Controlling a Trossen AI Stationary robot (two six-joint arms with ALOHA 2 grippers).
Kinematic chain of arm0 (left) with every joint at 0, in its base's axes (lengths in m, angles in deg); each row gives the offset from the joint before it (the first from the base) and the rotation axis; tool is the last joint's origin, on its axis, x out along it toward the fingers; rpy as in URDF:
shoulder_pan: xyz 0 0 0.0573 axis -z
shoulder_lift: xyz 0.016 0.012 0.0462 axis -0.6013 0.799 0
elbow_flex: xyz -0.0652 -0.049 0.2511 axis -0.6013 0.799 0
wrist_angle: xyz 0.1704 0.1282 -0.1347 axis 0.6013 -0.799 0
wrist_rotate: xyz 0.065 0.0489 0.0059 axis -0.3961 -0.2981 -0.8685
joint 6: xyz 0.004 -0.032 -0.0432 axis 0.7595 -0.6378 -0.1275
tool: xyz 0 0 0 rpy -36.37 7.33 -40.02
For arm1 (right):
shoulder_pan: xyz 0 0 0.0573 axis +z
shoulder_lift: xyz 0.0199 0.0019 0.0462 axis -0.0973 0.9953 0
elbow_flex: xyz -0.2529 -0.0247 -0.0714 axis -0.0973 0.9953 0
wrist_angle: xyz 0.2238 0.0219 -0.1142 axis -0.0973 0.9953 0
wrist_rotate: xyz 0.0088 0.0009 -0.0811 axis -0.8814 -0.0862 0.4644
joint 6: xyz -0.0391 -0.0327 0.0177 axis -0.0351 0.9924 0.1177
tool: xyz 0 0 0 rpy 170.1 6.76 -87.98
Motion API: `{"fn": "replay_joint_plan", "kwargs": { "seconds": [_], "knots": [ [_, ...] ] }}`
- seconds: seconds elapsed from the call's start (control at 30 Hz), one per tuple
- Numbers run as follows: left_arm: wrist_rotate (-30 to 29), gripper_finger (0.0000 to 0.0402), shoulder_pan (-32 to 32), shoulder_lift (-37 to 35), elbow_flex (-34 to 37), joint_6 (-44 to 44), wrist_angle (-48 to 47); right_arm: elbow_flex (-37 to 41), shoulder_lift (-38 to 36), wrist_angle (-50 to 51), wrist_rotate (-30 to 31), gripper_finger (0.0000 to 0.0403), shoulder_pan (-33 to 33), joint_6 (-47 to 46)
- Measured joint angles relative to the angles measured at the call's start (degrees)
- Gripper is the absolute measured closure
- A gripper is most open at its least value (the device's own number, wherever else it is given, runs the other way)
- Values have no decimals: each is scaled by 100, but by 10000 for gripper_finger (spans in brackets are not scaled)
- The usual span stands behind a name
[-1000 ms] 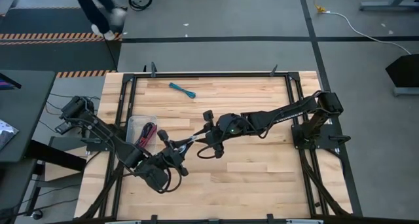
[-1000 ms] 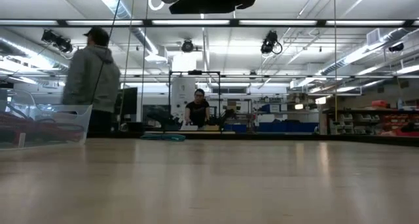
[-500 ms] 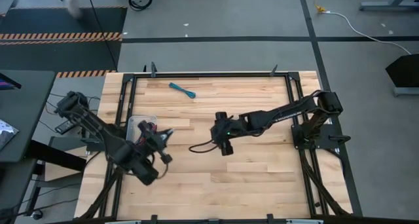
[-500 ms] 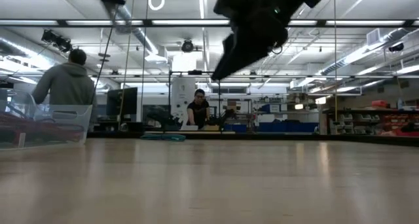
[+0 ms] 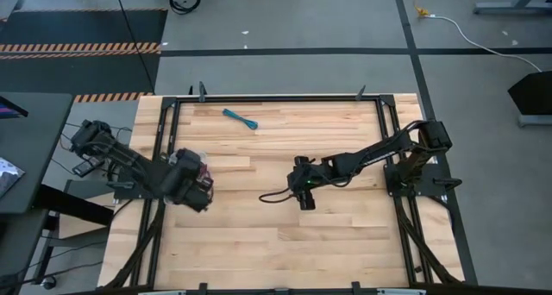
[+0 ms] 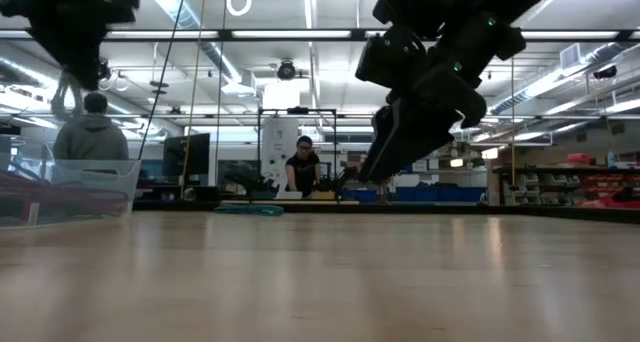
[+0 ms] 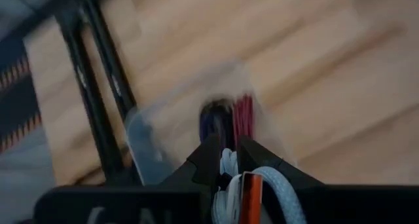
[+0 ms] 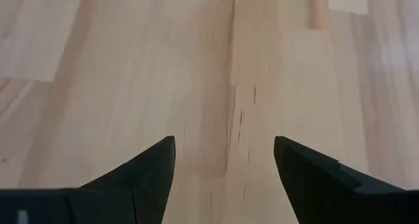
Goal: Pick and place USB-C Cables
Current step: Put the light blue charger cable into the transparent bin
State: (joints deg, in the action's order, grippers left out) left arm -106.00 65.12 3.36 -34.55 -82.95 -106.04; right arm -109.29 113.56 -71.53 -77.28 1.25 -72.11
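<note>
My left gripper (image 5: pixel 196 183) hangs over the small clear tub (image 5: pixel 191 157) at the table's left side, shut on a pale blue-grey USB-C cable bundle (image 7: pixel 229 166) with an orange band. In the tub lie a purple cable (image 7: pixel 213 119) and a red one (image 7: pixel 243 116). A teal cable (image 5: pixel 240 118) lies flat on the wood near the far edge. My right gripper (image 5: pixel 308 200) is right of the table's middle, above bare wood. It is open (image 8: pixel 224 142), with nothing between its fingers. My left gripper pinches the pale blue-grey bundle (image 7: pixel 228 160) between its two fingers, which point down toward the tub. Which part of the bundle they have, the fingers themselves hide. The bundle is lifted clear, above the tub's opening.
A black metal frame (image 5: pixel 164 122) runs along the table's sides. A thin dark cord (image 5: pixel 272 196) loops from my right gripper, above the wood. In the low view, people (image 6: pixel 300 167) show in the room beyond the far edge. Bare wood (image 5: pixel 285 243) lies toward the near edge.
The pale cable was stretched between both grippers near the table's middle. My right gripper has let go of it and drawn back toward the right and near edges. My left gripper has carried the bundle toward the left and far edges, to above the tub.
</note>
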Motion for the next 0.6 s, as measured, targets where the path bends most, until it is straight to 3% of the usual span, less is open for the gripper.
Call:
{"fn": "replay_joint_plan", "kwargs": {
  "seconds": [0.13,0.37,0.6],
  "knots": [
    [676,349,-224,0,165,581,50,33,-2,-37,-19,140,77,-33],
    [550,292,-239,7,430,1188,759,33,-2,-154,-38,142,152,30],
    [756,242,-299,7,649,1115,892,33,-2,-359,-33,142,150,134]
  ]
}}
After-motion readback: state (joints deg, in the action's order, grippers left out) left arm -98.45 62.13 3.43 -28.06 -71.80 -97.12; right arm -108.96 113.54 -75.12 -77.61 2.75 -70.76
